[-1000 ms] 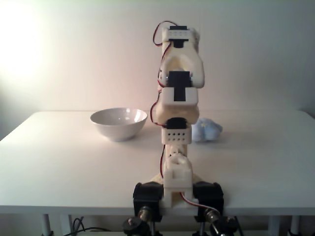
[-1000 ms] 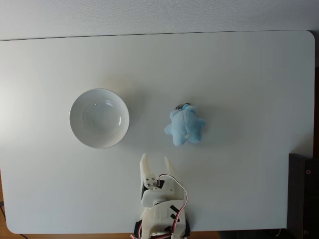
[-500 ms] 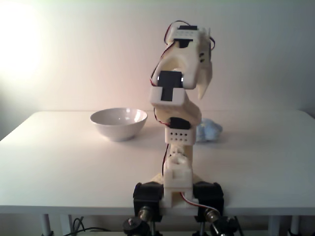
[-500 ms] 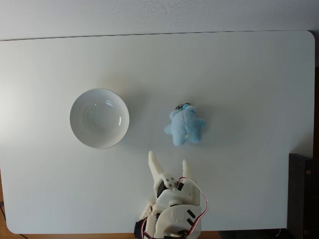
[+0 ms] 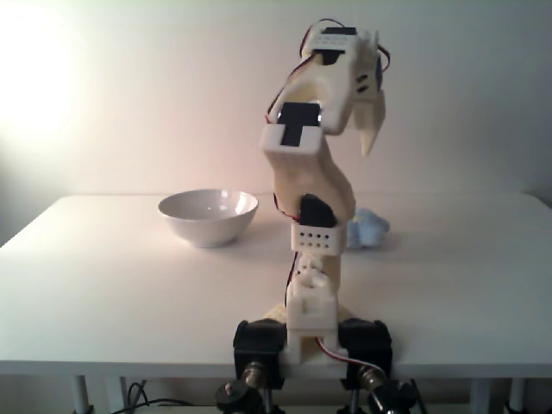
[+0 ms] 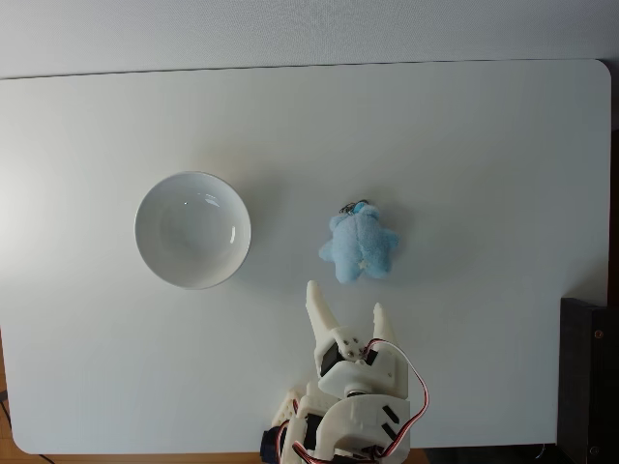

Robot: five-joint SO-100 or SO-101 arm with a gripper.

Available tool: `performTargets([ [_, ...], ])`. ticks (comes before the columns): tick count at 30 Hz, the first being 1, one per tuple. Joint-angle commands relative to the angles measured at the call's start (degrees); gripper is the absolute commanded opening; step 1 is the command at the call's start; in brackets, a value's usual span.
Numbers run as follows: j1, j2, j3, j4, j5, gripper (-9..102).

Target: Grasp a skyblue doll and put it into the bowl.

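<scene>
The doll (image 6: 359,246) is lying on the white table (image 6: 484,145), well to the right of the bowl (image 6: 192,230) in a fixed view from above, with clear table between them. The gripper (image 6: 346,313) is being held in the air with its fingers spread apart, nothing between them, just short of the doll. In a fixed view from the front, the doll (image 5: 369,228) is partly being hidden by the arm (image 5: 312,250), and the bowl (image 5: 208,216) is standing to the left.
</scene>
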Motion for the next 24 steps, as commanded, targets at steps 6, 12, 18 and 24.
performTargets([
  [6,0.8,-16.9,-12.7,0.2,0.2,45],
  [12,2.5,-26.3,-16.6,0.4,0.2,45],
  [18,3.6,-31.0,-16.3,0.4,0.2,45],
  [24,3.6,-35.0,-16.3,0.4,0.2,45],
])
